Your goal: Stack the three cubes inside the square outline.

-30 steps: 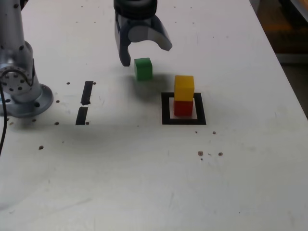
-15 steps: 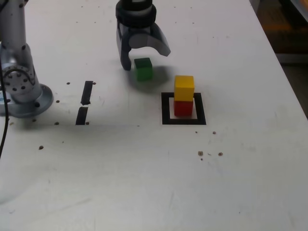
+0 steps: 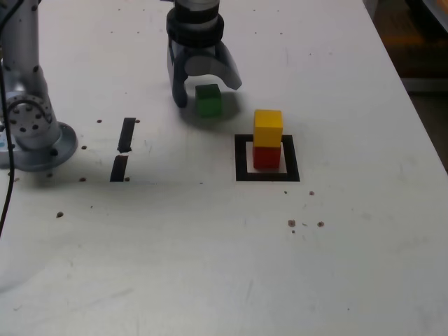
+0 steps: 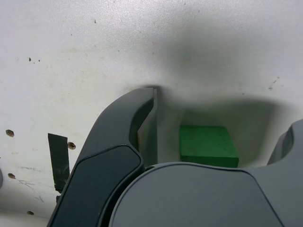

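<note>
**A:** Stack check, anyone? Where's this at? I see the yellow cube (image 3: 268,127) sitting on the red cube (image 3: 266,157), both inside the square outline (image 3: 242,159), right of centre in the exterior view. So two of three are done, I'd say.

**B:** Yep, the green cube (image 3: 208,99) is the one left. It's on the white table (image 3: 210,266), upper middle of the frame, up and to the left of the stack and clearly apart from it.

**A:** And the gripper (image 3: 205,82)?

**B:** Straddling the green one. Jaws are spread, one on each side, not clamped on anything. The wrist view shows the green cube (image 4: 207,145) between the fingers (image 4: 124,127) with a visible gap on the near side, so no contact that I can see. The cube looks flat on the table, not lifted.

**A:** So it's the grab step.

**B:** That's my read. The next move calls for squeezing evenly so the cube doesn't twist, then lifting high enough to clear the yellow top before coming across and down. Bump that stack sideways and it probably topples.
</note>
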Controlling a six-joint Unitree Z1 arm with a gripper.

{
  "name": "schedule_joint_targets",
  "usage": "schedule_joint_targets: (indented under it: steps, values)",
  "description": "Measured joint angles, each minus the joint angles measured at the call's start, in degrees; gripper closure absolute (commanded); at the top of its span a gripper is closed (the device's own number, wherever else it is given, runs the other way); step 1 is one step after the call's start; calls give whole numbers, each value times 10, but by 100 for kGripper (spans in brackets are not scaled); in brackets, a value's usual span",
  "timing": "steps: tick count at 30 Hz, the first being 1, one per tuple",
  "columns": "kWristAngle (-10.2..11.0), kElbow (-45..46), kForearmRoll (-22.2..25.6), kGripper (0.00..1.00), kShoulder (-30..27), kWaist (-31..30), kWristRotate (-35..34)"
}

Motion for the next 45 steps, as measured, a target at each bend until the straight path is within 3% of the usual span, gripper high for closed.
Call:
schedule_joint_targets:
  steps: [5,17,24,34,45]
  values:
    - [0,7,-12,22,0,0,0]
    - [-4,26,-67,67,-3,0,0]
    - [-3,26,-67,80,-13,0,8]
    - [-23,-28,46,82,-63,-5,3]
    - [-10,-174,232,82,-87,-70,-26]
